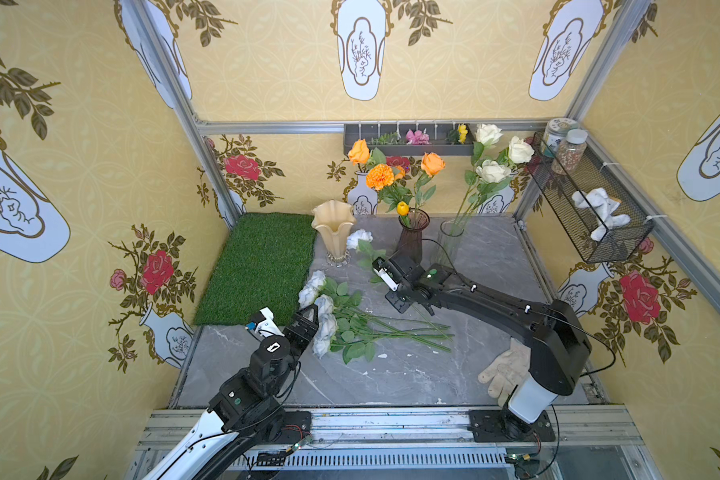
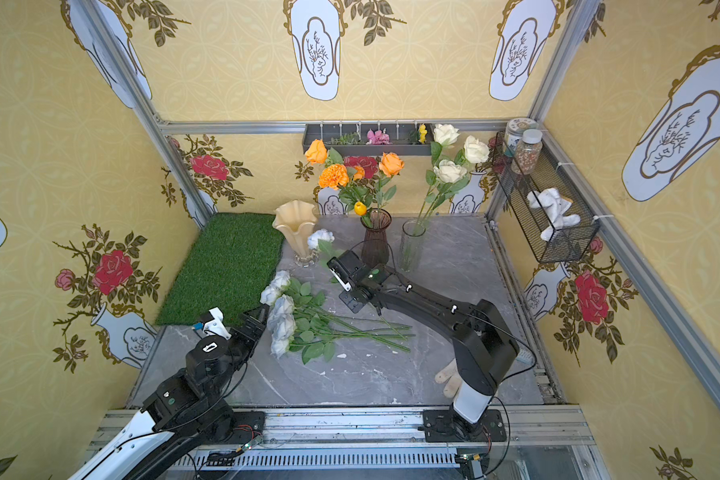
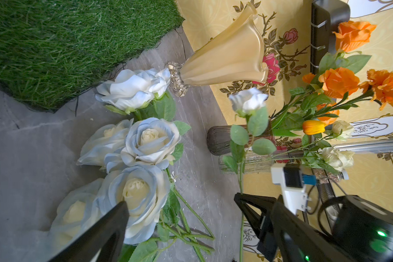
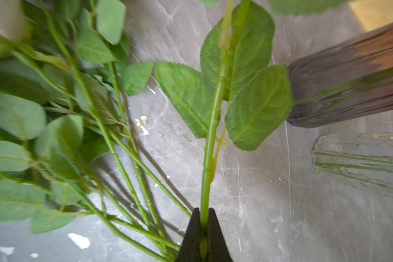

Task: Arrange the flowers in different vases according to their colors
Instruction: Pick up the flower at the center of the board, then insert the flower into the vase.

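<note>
One grey marble slab (image 1: 391,374) is carrying everything, and the dark purple vase (image 1: 411,245) is standing upright toward its far edge. A grass mat (image 1: 262,266) is lying well off to the side of the purple vase, past the cream-amber vase (image 1: 334,230), which is standing upright near the purple vase, apart from it. On the purple vase's other side, just beside it, the clear cylinder vase (image 1: 447,245) is holding three cream-white roses (image 1: 493,170).

A heap of pale blue-white roses (image 1: 323,320) is lying flat on the slab nearer the camera than the purple vase, with blooms pointing toward the mat and stems fanning the other way. The left gripper (image 1: 308,313) is hovering at the bloom end of that heap with its jaws spread wide and nothing between them; whether a finger (image 3: 114,217) is touching a bloom cannot be told.

The purple vase is holding orange roses (image 1: 432,163), an orange marigold (image 1: 380,176) and a small yellow tulip (image 1: 403,208).

The right gripper (image 4: 204,215) is working just in front of the purple vase, its jaws pressing together on the green stem (image 4: 213,118) of a single blue-white rose (image 1: 359,239). In both top views that bloom is showing between the purple vase and the cream-amber vase. A work glove (image 1: 504,370) is lying far from the purple vase, beside the right arm's base.
</note>
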`<state>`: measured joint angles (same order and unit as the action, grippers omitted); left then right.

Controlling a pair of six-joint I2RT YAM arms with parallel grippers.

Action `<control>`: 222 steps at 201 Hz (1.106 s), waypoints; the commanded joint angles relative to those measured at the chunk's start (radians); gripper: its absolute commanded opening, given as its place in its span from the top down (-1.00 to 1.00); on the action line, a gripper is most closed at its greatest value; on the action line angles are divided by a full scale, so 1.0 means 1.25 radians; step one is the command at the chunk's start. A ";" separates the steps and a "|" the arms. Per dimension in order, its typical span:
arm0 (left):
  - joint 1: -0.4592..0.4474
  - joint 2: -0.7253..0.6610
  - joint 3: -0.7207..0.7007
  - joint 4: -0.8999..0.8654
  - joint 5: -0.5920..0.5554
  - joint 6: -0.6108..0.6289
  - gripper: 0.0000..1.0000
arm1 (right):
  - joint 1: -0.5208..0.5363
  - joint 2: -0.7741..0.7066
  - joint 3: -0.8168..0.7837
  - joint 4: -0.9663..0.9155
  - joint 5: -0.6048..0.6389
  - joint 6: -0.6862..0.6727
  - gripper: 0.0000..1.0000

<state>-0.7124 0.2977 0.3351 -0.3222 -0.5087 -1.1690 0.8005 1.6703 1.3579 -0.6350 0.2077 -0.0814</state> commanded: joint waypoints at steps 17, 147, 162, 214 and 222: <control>0.001 0.045 0.021 0.045 0.051 0.044 -1.00 | 0.012 -0.076 0.049 0.012 -0.115 0.102 1.00; 0.001 -0.046 -0.016 0.030 0.037 0.029 -1.00 | 0.036 0.097 0.331 0.775 -0.209 0.007 1.00; 0.001 -0.043 -0.016 0.033 0.036 0.033 -1.00 | 0.040 0.150 0.389 0.825 -0.208 -0.031 1.00; 0.002 -0.051 -0.016 0.034 0.034 0.052 -1.00 | 0.033 0.322 0.598 0.912 -0.174 -0.127 1.00; 0.002 -0.054 -0.016 0.033 0.033 0.055 -1.00 | 0.026 0.349 0.630 0.910 -0.176 -0.123 1.00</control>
<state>-0.7116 0.2382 0.3222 -0.2893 -0.4572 -1.1259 0.8474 2.0407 2.0510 0.4030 -0.0296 -0.1883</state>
